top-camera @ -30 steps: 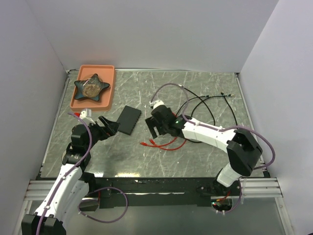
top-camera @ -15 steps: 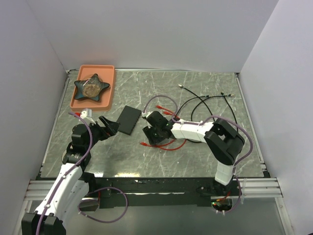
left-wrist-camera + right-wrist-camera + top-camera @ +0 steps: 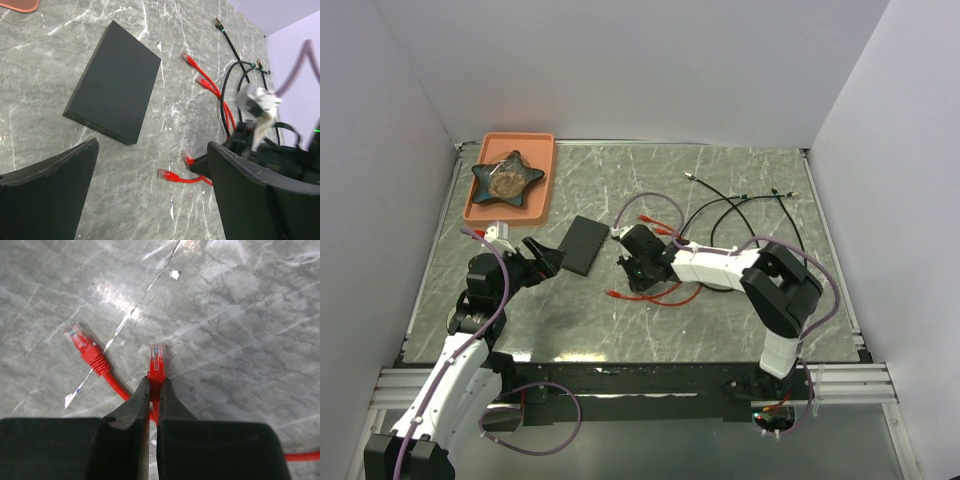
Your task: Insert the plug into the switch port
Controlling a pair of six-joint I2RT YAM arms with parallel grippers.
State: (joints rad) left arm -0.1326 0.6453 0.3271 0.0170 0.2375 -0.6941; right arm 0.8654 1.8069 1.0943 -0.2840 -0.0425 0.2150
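Top camera looks down over the whole table [image 3: 740, 170]; both close wrist cameras share red cables [image 3: 190, 179]

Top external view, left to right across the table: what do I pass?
In order: orange tray → switch → right tool, shut on the red plug → black cables.

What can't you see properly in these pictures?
Switch ports: left wrist view, only a dark edge, holes too small to tell.
Plug in the top view: hidden under the right gripper.
Plug's cable: right wrist view, covered by the fingers.
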